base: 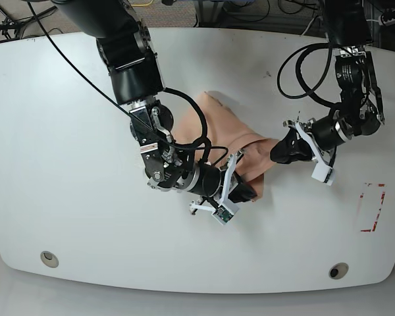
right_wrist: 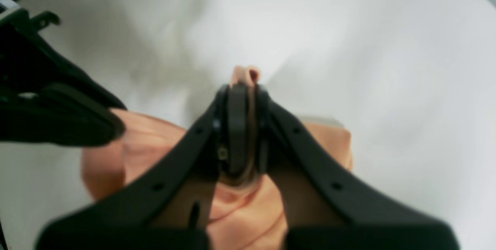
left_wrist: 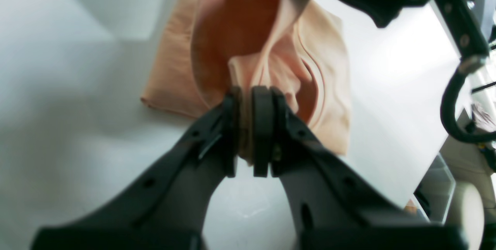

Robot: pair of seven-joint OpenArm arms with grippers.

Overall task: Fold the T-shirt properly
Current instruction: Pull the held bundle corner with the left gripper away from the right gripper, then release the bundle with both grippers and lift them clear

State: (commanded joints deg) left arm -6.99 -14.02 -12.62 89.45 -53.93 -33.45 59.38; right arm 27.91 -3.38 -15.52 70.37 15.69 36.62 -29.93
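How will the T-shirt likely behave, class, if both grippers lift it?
Probably floppy: the T-shirt bunches into folds at the left gripper. Likely light, since the right gripper pinches only a thin edge.

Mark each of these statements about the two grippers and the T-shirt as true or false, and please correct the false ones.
1. The left gripper is shut on the T-shirt. True.
2. The right gripper is open and holds nothing. False: it is shut, with peach fabric pinched between its fingers.
3. The T-shirt lies fully flat and spread out on the table. False: it is bunched and partly lifted between the two grippers.
4. The table is white. True.
5. In the base view, a red marking is on the table near its right edge. True.
6. The T-shirt is blue. False: it is peach-pink.
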